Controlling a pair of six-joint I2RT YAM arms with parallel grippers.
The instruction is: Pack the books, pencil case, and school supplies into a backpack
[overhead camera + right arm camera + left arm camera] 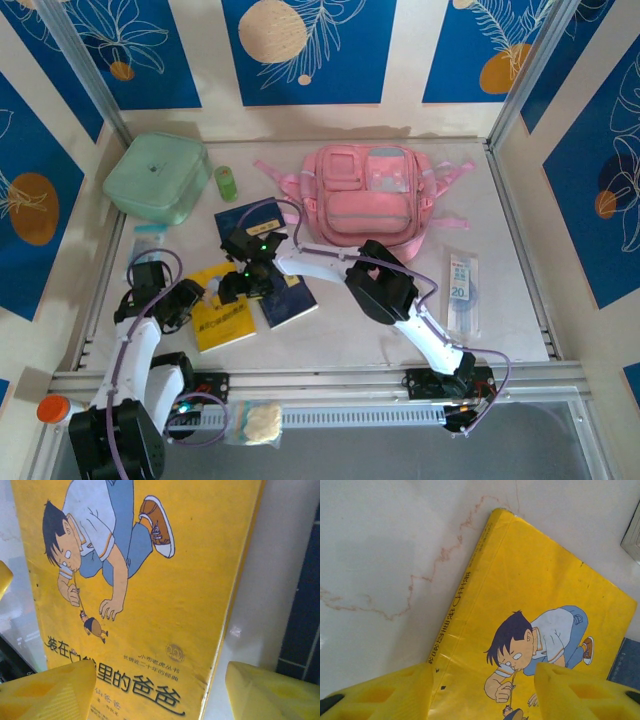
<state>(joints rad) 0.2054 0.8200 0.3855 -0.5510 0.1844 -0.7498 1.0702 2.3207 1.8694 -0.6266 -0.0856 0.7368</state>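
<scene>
The yellow book (225, 322) with a cartoon boy lies flat near the table's front left. My left gripper (482, 695) hovers open over its spine edge (530, 580), one finger on each side. From the other side my right gripper (160, 692) stands open over the cover's title (150, 605), straddling the book's right edge. In the top view the right (237, 287) gripper is at the book's far end, the left one at its left side. Two navy books (255, 220) (288, 298) lie beside it. The pink backpack (370, 195) lies flat behind. A white and light-blue packet (462, 290) lies right. I cannot pick out a pencil case.
A mint-green lidded box (157, 178) sits at the back left, with a small green bottle (226, 182) beside it and a teal packet (148, 232) in front. Metal rails edge the table on the right (520, 250) and front (330, 378).
</scene>
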